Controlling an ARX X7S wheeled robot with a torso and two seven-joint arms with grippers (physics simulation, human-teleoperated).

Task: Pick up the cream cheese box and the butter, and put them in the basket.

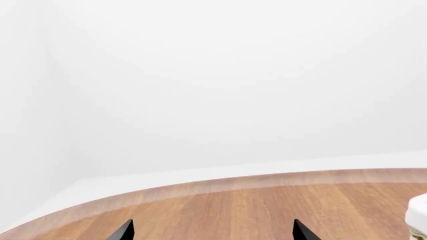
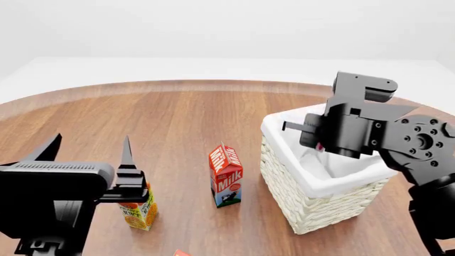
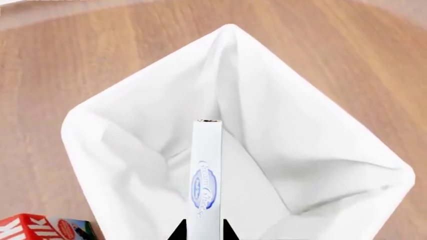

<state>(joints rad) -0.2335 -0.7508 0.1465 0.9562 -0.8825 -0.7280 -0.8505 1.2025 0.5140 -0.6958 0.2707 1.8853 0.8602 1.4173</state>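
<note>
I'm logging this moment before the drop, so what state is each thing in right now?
cream cheese box: held edge-on above the open basket, not yet released.
basket: upright, liner open, nothing visible inside.
right gripper: shut on the box.
left gripper: open, holding nothing.
milk carton: standing upright.
orange juice carton: upright behind the left gripper.

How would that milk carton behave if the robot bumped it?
The milk carton stands upright, taller than its base is wide, so a high nudge would probably tip it. It looks like stiff card, so it likely keeps its shape. The smooth wooden table might let it slide.
</note>
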